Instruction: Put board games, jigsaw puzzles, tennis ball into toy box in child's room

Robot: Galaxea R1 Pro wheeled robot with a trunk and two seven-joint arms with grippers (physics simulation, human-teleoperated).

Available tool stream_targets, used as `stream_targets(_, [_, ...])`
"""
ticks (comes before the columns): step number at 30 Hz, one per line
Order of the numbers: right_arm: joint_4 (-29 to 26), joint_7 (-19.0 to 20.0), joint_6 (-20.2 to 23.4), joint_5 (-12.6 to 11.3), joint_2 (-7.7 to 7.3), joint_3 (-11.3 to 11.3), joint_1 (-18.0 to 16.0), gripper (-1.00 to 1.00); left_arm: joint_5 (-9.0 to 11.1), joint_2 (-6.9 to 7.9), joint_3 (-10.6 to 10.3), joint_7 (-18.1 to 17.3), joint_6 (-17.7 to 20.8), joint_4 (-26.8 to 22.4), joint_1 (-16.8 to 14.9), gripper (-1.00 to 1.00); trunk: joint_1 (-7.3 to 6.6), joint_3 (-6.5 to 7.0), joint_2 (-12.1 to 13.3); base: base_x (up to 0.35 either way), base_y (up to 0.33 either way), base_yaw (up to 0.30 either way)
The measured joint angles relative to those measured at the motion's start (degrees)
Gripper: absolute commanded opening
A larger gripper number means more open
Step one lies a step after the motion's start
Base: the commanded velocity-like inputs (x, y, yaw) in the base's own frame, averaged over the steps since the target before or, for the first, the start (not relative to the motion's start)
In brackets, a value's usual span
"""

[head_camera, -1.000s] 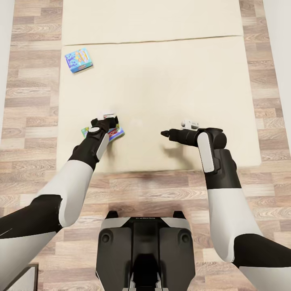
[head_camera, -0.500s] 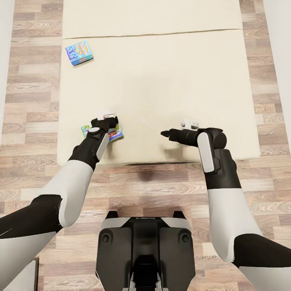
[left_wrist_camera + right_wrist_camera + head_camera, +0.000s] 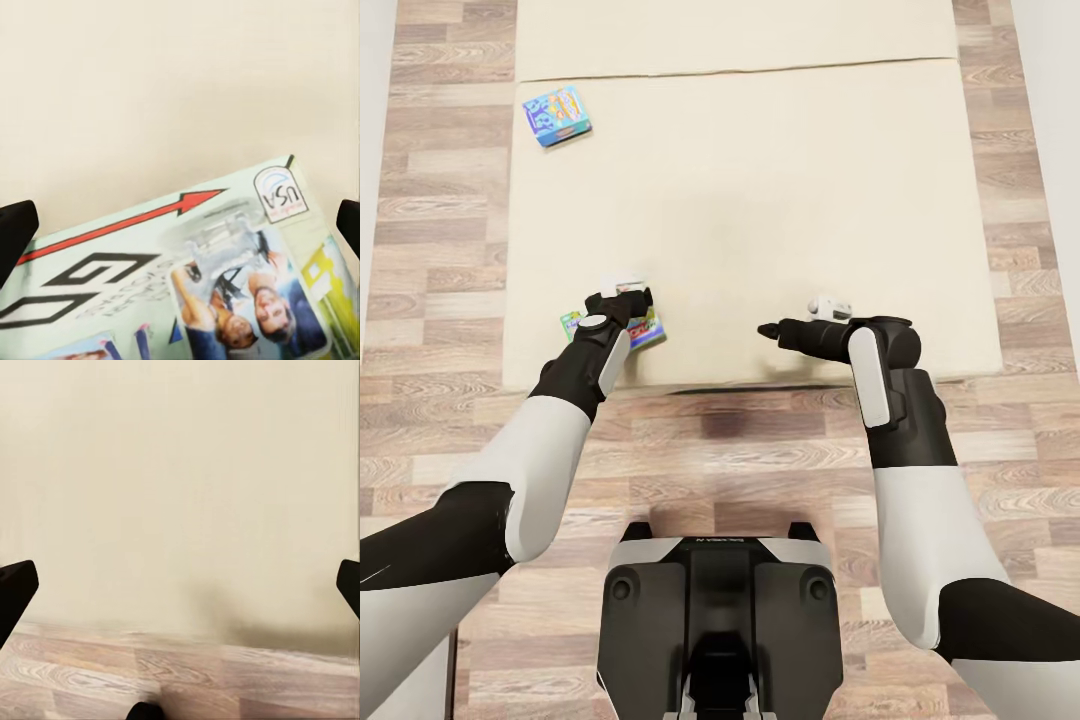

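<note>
Pale green board game [image 3: 648, 328] is held over the bed's [image 3: 780, 200] near left edge, in the left gripper [image 3: 180, 217]; fingers [image 3: 15, 225] spread wide, gripping it between them. Blue board game [image 3: 556, 116] lies well apart at the far left edge. Right gripper [image 3: 768, 330] hovers over bare mattress near the front edge; fingers spread, empty. Wood floor [image 3: 760, 450] lies open between bed and robot.

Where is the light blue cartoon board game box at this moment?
In the head view, the light blue cartoon board game box lies flat on the cream-beige bed, near its far left edge, well beyond the left gripper.
</note>
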Motion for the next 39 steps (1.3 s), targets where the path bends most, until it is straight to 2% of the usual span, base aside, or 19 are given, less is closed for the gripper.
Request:
stream_targets(23, [-0.05,0.00,0.00,0.10,-0.06,-0.11,0.09,1.00,0.08,-0.06,0.09,1.52,-0.09,0.00,0.01,1.00,-0.01,0.00,0.00,-0.010,0.000,0.000])
stream_targets(39, [-0.04,0.00,0.00,0.08,0.11,-0.01,0.09,1.00,0.05,-0.06,0.01,1.55,-0.10,-0.01,0.04,1.00,0.01,0.00,0.00,-0.098,0.000,0.000])
